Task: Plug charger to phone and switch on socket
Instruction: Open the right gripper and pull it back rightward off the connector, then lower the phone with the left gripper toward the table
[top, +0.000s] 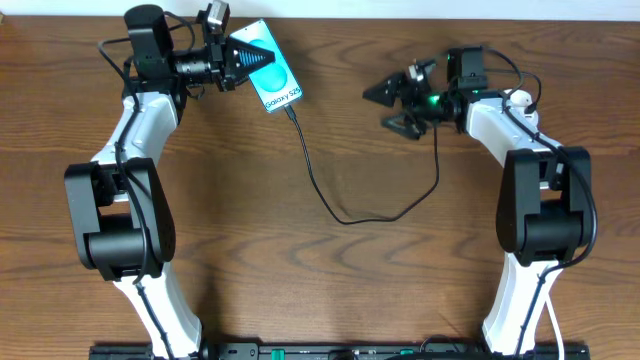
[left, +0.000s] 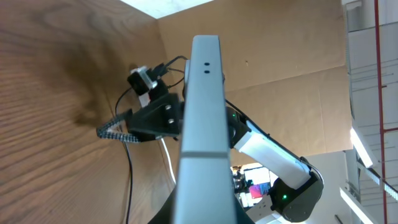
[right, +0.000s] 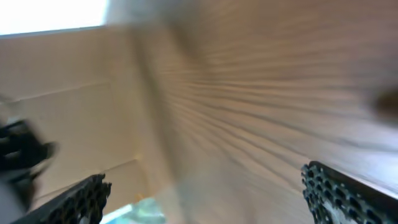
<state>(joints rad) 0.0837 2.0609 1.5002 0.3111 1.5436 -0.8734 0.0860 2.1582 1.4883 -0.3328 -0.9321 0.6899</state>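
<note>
From above, the left hand (top: 257, 60) is pinching the phone (top: 279, 91) near the far edge of the wooden counter (top: 320, 290). One black finger lies across the teal screen, and the white band reading "Galaxy S25" points toward the middle of the counter. The charger (top: 345, 219) meets the phone's lower short edge. It runs down the counter, bends in a loop, then climbs toward the right arm (top: 540, 200), where its far end is lost among the wrist parts. The right hand (top: 390, 110) is well apart from the phone, just right of the middle of the counter. Its two black fingers are spread and there is nothing between them.

In the left wrist view the phone (left: 200, 124) is seen edge-on, a grey strip rising up the middle of the picture. Beyond it the right hand's ridged finger (left: 115, 132) points left over the wood, with the black cable (left: 130, 180) trailing below it. A thin white cord (left: 169, 163) runs beside the phone's edge.

The right wrist view is badly blurred. Its two ridged fingertips (right: 333, 193) sit far apart at the lower corners, with only wood grain (right: 249, 93) between them. A dark shape at the left edge cannot be made out.
</note>
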